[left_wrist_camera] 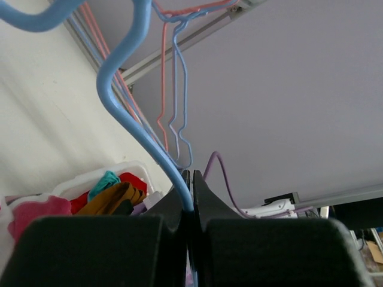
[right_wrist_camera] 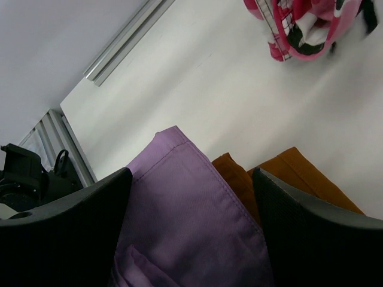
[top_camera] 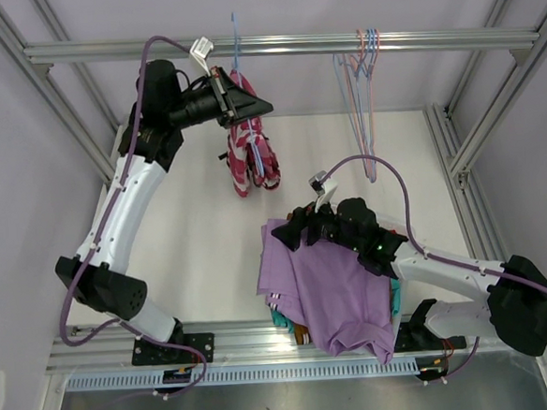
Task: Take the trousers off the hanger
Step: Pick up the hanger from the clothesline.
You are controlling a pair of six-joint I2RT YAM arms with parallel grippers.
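The pink-white-black camouflage trousers (top_camera: 248, 153) hang on a blue hanger (top_camera: 237, 53) from the top rail; they also show in the right wrist view (right_wrist_camera: 302, 27). My left gripper (top_camera: 252, 103) is shut on the blue hanger's wire (left_wrist_camera: 128, 113), jaws pinched together. The lilac trousers (top_camera: 331, 285) lie on top of a pile, over rust-brown (right_wrist_camera: 287, 173), teal (left_wrist_camera: 105, 181) and red (left_wrist_camera: 134, 182) trousers. My right gripper (top_camera: 303, 226) is open right above the lilac cloth (right_wrist_camera: 191, 221), its fingers on both sides of it.
Several empty pink and blue hangers (top_camera: 364, 86) hang on the right part of the rail (top_camera: 431, 37). A white bin (left_wrist_camera: 128, 168) holds the pile at the front right. Frame posts (top_camera: 492, 105) stand at both sides.
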